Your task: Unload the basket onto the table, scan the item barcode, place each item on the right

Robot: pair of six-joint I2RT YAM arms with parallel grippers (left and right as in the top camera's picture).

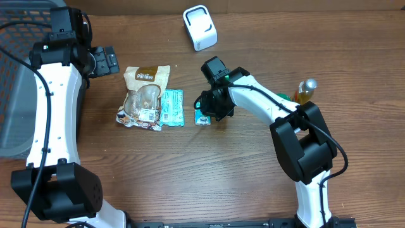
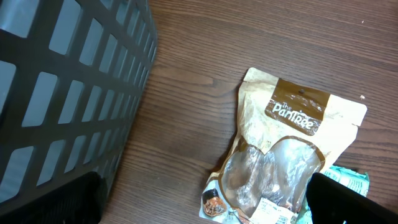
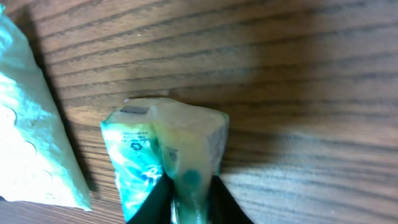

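The item, a small teal and white packet, lies on the wood table with my right gripper shut on its near end. In the overhead view the packet sits just below the right gripper, near the table's middle. A white barcode scanner stands at the back, apart from both arms. My left gripper hovers open at the back left, with nothing between its fingers.
A brown "Pantree" snack pouch and a flat teal packet lie left of the held item. A dark mesh basket fills the far left edge. A yellow bottle stands at the right, behind the right arm.
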